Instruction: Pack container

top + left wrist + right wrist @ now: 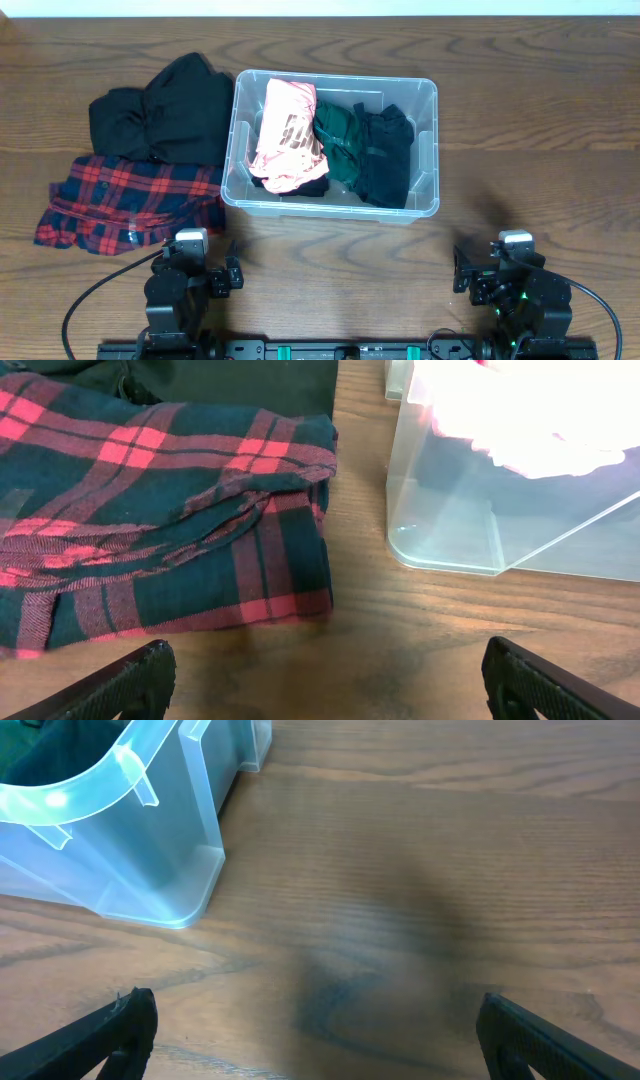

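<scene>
The left jaws are held wide apart, low over the tabletop (520,120), with wood grain seen between them. The right jaws are likewise spread wide over bare wood. The container (336,78) is set on the tabletop ahead of both: ahead and to the right of the left jaws, ahead and to the left of the right jaws, apart from each. Inside it, a pink garment (287,135), a dark green garment (340,145) and a black garment (387,155) are packed side by side. A red plaid shirt (130,205) is laid just ahead of the left jaws, near the container's closest corner. A black bundle (165,120) is piled beyond the shirt.
</scene>
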Robot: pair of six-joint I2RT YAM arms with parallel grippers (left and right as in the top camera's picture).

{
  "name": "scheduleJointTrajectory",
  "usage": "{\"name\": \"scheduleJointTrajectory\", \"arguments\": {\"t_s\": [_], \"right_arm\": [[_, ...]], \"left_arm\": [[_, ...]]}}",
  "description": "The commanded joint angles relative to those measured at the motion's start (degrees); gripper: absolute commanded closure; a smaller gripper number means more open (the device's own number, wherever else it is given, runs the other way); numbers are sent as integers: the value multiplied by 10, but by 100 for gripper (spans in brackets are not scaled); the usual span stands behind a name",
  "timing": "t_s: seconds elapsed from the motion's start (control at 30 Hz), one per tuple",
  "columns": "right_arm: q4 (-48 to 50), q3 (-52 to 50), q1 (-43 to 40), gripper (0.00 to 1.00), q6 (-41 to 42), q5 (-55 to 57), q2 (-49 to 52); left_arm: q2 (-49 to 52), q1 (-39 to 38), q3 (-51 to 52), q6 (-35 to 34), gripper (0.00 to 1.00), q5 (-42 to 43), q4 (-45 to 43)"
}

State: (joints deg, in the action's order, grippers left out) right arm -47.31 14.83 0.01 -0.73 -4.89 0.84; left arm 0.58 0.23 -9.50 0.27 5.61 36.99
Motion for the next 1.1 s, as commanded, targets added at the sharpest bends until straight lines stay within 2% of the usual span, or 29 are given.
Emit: {"name": "scheduleJointTrajectory", "arguments": {"t_s": [0.0, 0.23, 0.37, 0.47, 0.57, 0.7, 0.83, 0.97, 1.07], "right_arm": [[-1, -4, -5, 1, -11, 4, -5], [-1, -4, -5, 1, -11, 4, -5], [-1, -4, -5, 1, -11, 4, -5], [-1, -4, -5, 1, -11, 4, -5], [-1, -4, -5, 1, -11, 4, -5], [-1, -4, -5, 1, -11, 4, -5], [-1, -4, -5, 1, -11, 4, -5], [-1, -4, -5, 1, -11, 4, -5], [-1, -4, -5, 1, -11, 4, -5]], "left_arm": [[-3, -2, 5, 5, 2, -2, -5], [-3, -2, 2, -114, 2, 85, -49], [17, -2, -47, -118, 2, 82, -45], [90, -2, -134, -120, 2, 45, -17], [205, -2, -252, -118, 2, -2, 42], [372, -2, -433, -67, 2, -13, 141], [476, -1, -519, -48, 2, -28, 186], [543, 42, -541, -186, 2, -91, 205], [574, 124, -541, -234, 2, -75, 207]]}}
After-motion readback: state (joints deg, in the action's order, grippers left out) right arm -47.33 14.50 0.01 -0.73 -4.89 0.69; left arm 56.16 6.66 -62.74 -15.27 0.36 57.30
